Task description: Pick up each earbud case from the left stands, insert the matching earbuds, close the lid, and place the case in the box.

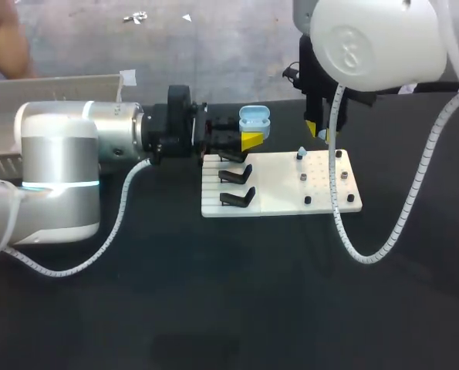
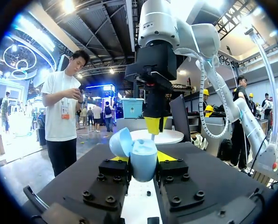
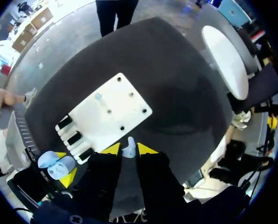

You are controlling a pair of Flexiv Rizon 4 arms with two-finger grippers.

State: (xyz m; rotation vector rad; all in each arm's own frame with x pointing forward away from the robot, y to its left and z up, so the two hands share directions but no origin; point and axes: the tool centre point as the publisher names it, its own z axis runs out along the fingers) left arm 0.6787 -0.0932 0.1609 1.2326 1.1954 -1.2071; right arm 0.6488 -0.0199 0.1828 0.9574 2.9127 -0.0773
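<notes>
My left claw [image 2: 143,163] clamps the pale blue earbud case [image 1: 254,118], lid open, near the white board's [image 1: 322,202] black stands [image 1: 237,177]. My right claw [image 3: 128,151] pinches a white earbud [image 3: 129,142] narrowly.

The dark tabletop in front of the white board [image 1: 275,183] and off its right side lies bare, giving open passage. Over the board's left edge three black stands [image 1: 237,176] rise; small pegs [image 1: 304,177] stud its right half, with a flat bare strip between. Just behind the board's left rear corner the left gripper [image 1: 252,140] clamps the open earbud case [image 1: 254,118]. Above the rear right part, apart from the case, the right gripper [image 1: 319,129] pinches an earbud [image 3: 128,148]. Its cable [image 1: 364,258] loops across the board's right front corner. The left arm [image 1: 59,177] bars the way from the board's left side to the box [image 1: 52,83].
</notes>
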